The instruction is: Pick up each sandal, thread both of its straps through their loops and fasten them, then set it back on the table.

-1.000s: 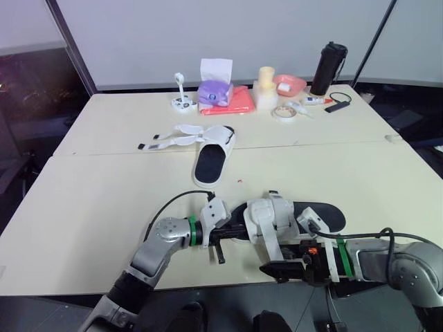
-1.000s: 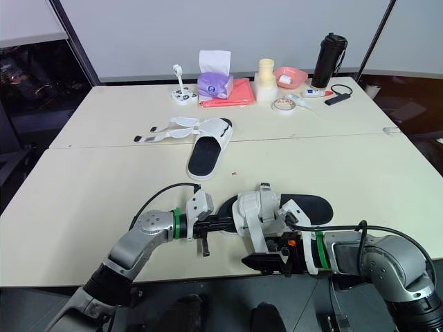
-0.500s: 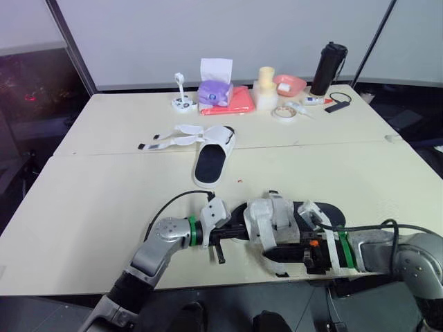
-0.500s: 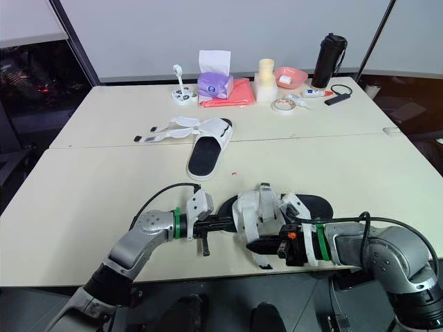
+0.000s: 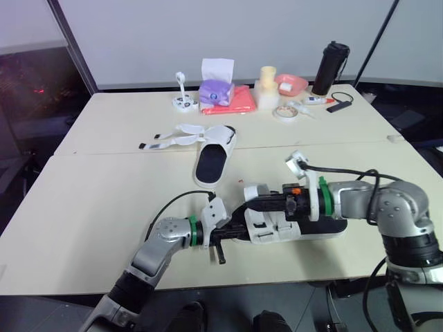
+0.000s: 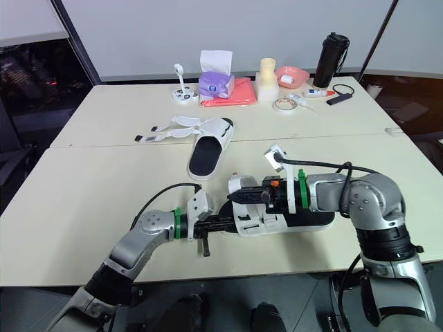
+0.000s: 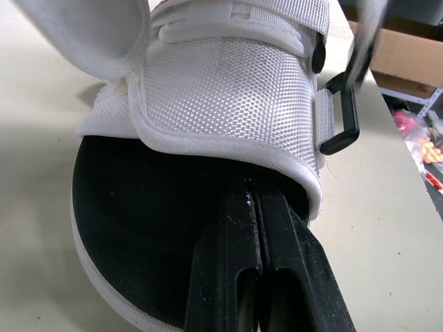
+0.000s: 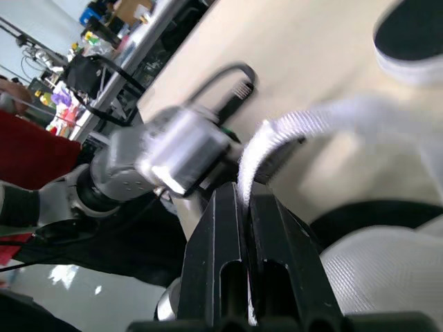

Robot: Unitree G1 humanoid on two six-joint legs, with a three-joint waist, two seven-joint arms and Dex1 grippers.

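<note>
The right gripper [image 8: 240, 197] has its two black fingers pinched shut on the free end of a white woven strap [image 8: 291, 124]. The left gripper [image 7: 255, 197] is shut on nothing, its fingertips at the rounded end of the black sole of the near white-strapped sandal [image 5: 294, 228]. This sandal lies low at six o'clock on the cream table [image 5: 104, 207]; whether it is touching the table I cannot tell. A black plastic loop [image 7: 344, 121] juts out from its side.

The sandal looks light, and the sole seems stiff enough to hold by its rim. The strap is probably limp webbing, so it is best gripped near its tip.

At eleven o'clock lies the second white sandal [image 5: 213, 158], its straps splayed open. At twelve o'clock, a pink bowl [image 5: 289, 84] holds something white. A purple tissue box [image 5: 215, 91] shows a tissue, and a black bottle [image 5: 329, 68] is capped.
</note>
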